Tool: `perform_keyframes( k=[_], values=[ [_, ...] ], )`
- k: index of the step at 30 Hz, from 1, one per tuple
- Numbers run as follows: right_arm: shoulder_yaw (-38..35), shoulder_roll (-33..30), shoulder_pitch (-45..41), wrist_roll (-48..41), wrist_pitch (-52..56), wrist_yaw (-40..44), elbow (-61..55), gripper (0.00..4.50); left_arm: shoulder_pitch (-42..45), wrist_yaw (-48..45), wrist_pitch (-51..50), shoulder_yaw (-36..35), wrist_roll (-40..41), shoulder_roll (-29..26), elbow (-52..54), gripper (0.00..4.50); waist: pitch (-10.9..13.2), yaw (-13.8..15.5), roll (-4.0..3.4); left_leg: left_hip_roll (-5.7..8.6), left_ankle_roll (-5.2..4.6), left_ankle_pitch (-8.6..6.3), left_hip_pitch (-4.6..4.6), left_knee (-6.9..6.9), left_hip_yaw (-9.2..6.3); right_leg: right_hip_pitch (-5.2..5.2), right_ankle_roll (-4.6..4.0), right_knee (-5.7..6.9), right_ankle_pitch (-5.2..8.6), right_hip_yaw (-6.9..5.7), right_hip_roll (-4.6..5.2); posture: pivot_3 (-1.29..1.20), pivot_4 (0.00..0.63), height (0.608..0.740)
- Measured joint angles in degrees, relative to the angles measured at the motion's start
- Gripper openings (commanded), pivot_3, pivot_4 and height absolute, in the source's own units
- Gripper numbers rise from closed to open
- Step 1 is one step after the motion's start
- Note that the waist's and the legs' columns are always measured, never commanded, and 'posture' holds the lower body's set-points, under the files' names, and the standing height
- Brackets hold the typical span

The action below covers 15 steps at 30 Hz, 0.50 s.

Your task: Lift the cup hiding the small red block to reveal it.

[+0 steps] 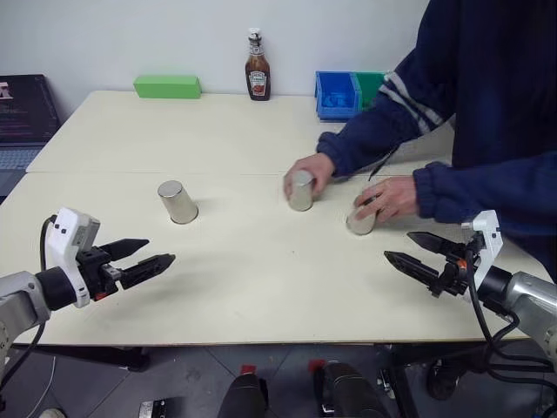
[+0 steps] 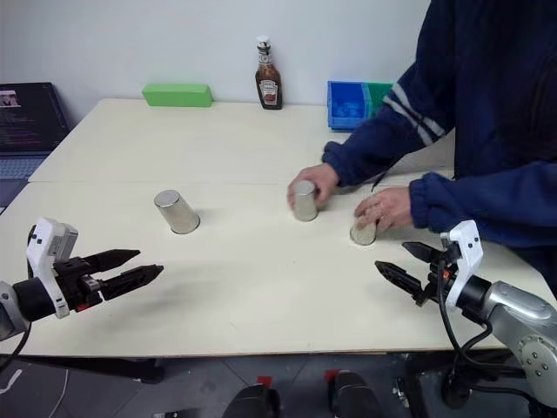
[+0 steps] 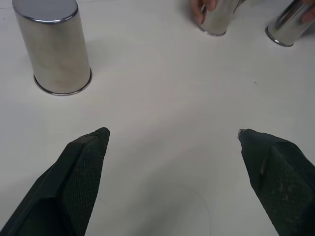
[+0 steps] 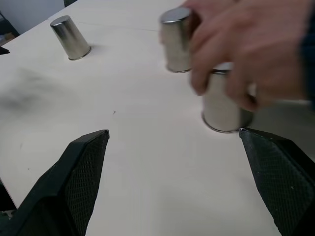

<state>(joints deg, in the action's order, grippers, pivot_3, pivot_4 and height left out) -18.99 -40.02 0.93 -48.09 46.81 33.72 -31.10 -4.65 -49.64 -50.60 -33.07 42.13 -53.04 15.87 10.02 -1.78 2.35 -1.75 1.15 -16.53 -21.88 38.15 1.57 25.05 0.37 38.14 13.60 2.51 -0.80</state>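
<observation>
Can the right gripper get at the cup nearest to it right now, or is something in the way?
Probably not yet. The right gripper is open and close to that cup, with bare table between them, but the person's hand lies over the cup, so a grasp would meet the fingers first.

Three silver cups stand upside down on the table [image 1: 261, 287]: one cup alone [image 1: 177, 202], a middle cup [image 1: 301, 191] and a right cup [image 1: 362, 221]. Two hands, one [image 1: 312, 171] on the middle cup and the other [image 1: 389, 197] on the right cup. One ketchup bottle [image 1: 257, 68], one green box [image 1: 167, 86], two bins, blue [image 1: 335, 94] and green [image 1: 370, 85], and one laptop [image 1: 24, 122]. Two claws, left [image 1: 150, 258] and right [image 1: 406, 250].
</observation>
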Motion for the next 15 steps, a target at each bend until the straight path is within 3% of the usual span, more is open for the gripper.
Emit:
perform_keyframes(
  k=[15],
  values=[
    [0.3, 0.0, -1.5, 0.1, -0.2, 0.1, 1.0, 4.50, 0.1, 0.0, 0.0, 0.0, -0.3, -0.1, 0.0, 4.46, 0.0, 0.0, 0.01, 0.00, 0.00, 0.00, 0.01, 0.03, 0.00, -0.01, 0.00, 0.02, -0.01, 0.01, 0.00, 0.00, 0.150, 0.740]
  ],
)
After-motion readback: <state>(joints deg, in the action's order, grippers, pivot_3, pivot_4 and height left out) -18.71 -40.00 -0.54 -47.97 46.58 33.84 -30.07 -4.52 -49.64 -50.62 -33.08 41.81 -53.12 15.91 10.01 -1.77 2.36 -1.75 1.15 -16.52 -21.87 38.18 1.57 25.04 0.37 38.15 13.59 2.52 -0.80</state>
